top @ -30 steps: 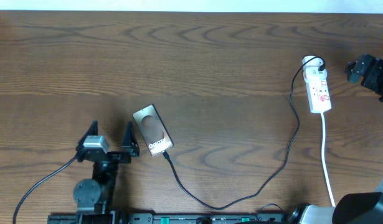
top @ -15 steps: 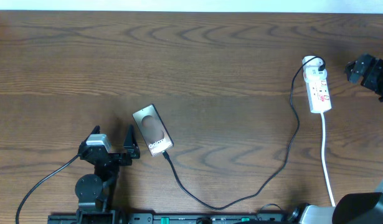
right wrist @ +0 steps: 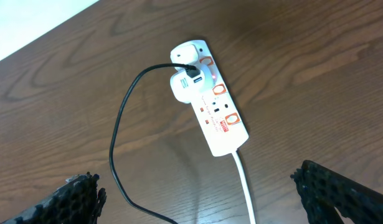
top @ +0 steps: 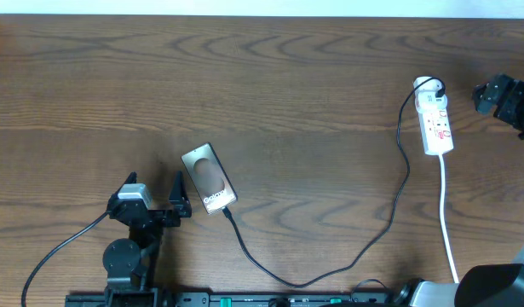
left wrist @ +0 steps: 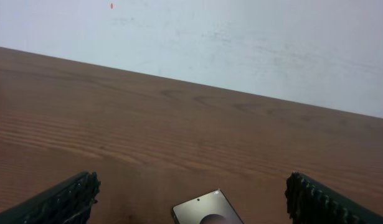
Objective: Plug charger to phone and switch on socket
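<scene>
The phone (top: 209,177) lies flat left of the table's middle; its top end shows in the left wrist view (left wrist: 207,210). The black charger cable (top: 364,249) runs from the phone's lower end, where its tip sits against the phone, across the table to a white adapter on the socket (top: 435,124). The socket also shows in the right wrist view (right wrist: 213,107), with the cable (right wrist: 119,155) curving off it. My left gripper (top: 152,201) is open and empty just left of the phone. My right gripper (top: 500,95) is open and empty, raised to the right of the socket.
The socket's white cord (top: 447,222) runs down to the table's front edge. A white wall (left wrist: 241,43) lies beyond the far table edge. Bare brown wood surrounds the objects.
My left gripper has turned a little. The phone, cable, socket and right gripper have not moved.
</scene>
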### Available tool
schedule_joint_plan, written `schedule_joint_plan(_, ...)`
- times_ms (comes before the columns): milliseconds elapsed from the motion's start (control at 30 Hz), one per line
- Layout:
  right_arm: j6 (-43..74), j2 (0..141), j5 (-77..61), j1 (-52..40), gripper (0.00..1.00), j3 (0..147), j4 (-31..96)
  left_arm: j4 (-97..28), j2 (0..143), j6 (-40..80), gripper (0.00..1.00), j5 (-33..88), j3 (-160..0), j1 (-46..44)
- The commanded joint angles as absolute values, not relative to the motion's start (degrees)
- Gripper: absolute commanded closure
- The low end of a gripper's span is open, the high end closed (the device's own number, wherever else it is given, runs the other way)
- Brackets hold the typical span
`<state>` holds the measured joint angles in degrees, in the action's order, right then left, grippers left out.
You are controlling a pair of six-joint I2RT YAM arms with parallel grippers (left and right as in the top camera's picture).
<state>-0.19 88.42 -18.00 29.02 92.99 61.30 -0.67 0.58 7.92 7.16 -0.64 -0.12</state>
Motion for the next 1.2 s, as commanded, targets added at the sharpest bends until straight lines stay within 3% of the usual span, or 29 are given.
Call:
schedule_joint_plan(0, 0.36, 88.18, -18.11, 28.84, 0.01, 93.69, 61.32, -3.40, 0.23, 8.21, 0.02, 8.16, -0.23, -0.34)
schedule_joint_plan(533, 0.16, 87.53, -17.98, 28.82, 0.01, 93.67, 61.08, -3.40, 0.23, 8.21, 0.02, 8.16, -0.23, -0.34)
schedule_joint_plan(733, -0.25, 83.15, -17.28, 27.31, 0.01, 90.67, 55.11, -3.40, 0.23, 8.21, 0.02, 8.16, -0.23, -0.34)
schedule_joint_plan(900, -0.25, 74.74, -17.47, 21.96, 0.01, 79.59, 40.40, -3.40, 0.23, 8.21, 0.02, 8.16, -0.23, -0.34)
schedule_joint_plan(1167, -0.91, 55.57, -17.02, 9.98, 0.01, 48.23, 2.42, -3.40, 0.23, 8.21, 0.02, 8.16, -0.23, -0.34)
